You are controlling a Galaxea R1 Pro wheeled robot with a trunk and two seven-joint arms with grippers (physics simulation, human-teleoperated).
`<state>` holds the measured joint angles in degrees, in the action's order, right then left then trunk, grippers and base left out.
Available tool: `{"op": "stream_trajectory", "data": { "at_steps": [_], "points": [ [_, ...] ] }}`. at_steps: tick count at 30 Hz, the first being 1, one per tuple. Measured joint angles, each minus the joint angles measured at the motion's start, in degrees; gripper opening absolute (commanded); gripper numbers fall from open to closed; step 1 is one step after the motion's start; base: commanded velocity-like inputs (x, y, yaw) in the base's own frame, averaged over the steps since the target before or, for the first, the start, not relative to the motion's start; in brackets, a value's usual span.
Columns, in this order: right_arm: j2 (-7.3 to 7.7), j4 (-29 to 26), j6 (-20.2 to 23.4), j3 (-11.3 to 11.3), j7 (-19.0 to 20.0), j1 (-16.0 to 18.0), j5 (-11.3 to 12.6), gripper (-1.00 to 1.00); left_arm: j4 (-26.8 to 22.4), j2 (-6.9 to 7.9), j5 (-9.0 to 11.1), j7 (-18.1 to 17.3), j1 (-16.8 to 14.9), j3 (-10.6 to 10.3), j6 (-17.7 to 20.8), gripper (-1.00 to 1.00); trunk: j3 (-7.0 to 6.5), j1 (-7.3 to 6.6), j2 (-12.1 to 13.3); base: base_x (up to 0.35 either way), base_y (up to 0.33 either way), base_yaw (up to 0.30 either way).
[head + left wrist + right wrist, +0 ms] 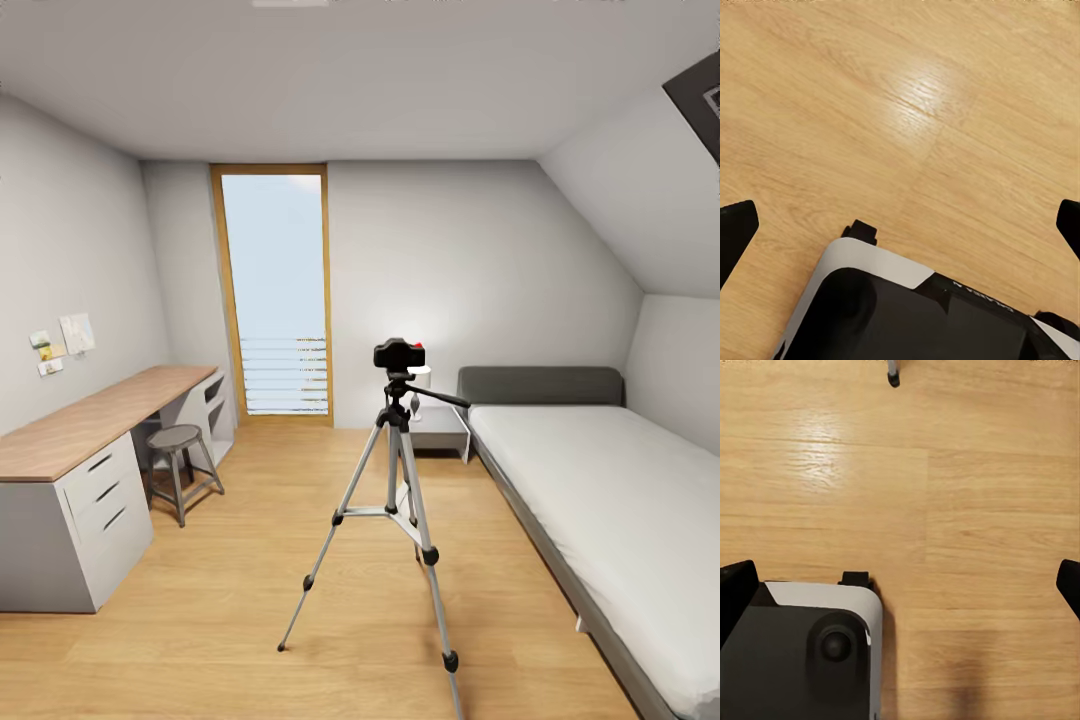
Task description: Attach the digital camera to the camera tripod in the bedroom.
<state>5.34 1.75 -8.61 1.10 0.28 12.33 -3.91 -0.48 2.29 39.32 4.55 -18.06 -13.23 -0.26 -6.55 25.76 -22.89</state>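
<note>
The camera tripod [397, 480] stands on the light wood floor in the middle of the bedroom, its three silver-grey legs spread. On its black head sits the digital camera [399, 354], small and black with a red button on top; the pan handle sticks out toward the bed. My left gripper [900, 229] hangs over the floor, open, its dark fingertips [735, 232] far apart with nothing between them. Beside it my right gripper [902, 585] is open too, above bare floor. A black tripod foot [893, 375] shows in the right wrist view, well ahead of that gripper.
A low grey bed [600, 480] with a white mattress runs along the right wall. A wood-topped desk [90, 420] with drawers and a round stool [178, 440] stand at the left. A nightstand [440, 420] and a tall window [277, 290] are behind the tripod. My own base [802, 652] is below both grippers.
</note>
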Motion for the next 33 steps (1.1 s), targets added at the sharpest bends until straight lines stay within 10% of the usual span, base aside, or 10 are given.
{"op": "stream_trajectory", "data": {
  "at_steps": [33],
  "points": [
    [0.09,-0.16,-0.19,-0.57,0.13,0.0,-0.76,1.0,0.0,0.0,0.0,0.0,0.01,0.0,0.01,1.0,-1.22,0.0,0.01,0.0,0.0,0.0]
  ]
}}
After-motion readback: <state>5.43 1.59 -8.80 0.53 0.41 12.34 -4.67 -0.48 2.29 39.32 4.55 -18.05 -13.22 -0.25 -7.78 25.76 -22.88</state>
